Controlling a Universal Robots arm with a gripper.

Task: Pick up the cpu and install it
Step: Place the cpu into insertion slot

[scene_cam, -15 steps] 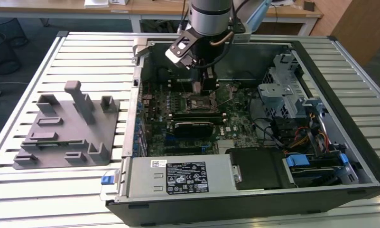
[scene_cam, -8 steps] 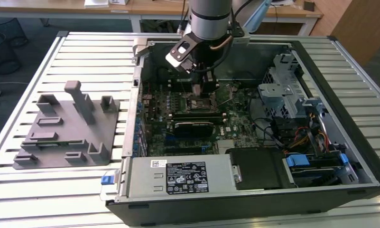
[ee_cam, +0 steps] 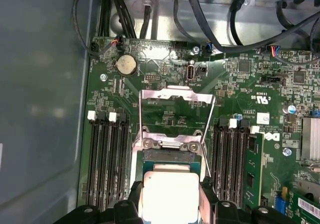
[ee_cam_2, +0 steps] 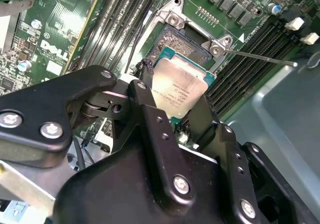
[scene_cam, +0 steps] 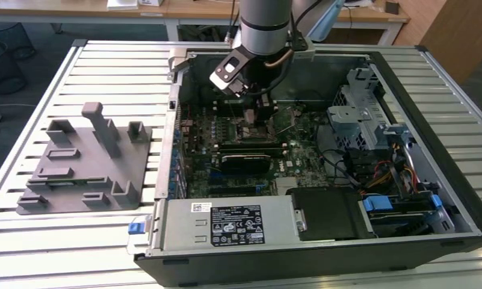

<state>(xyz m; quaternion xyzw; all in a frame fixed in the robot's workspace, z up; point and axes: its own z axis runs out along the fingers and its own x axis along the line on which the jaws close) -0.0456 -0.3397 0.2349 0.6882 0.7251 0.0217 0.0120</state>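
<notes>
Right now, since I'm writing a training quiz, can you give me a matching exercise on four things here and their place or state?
1 cpu
2 socket clamp frame
3 coin cell
4 grey fixture

a swung open
b on the table beside the case
c held in the gripper
d flat on the motherboard

Pairs: 1-c, 2-a, 3-d, 4-b

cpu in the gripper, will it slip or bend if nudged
Probably stiff: the cpu is a flat metal-topped square. Its shiny top looks slick, so the fingers gripping its thin edges could let it slip. Likely light for its size.
</notes>
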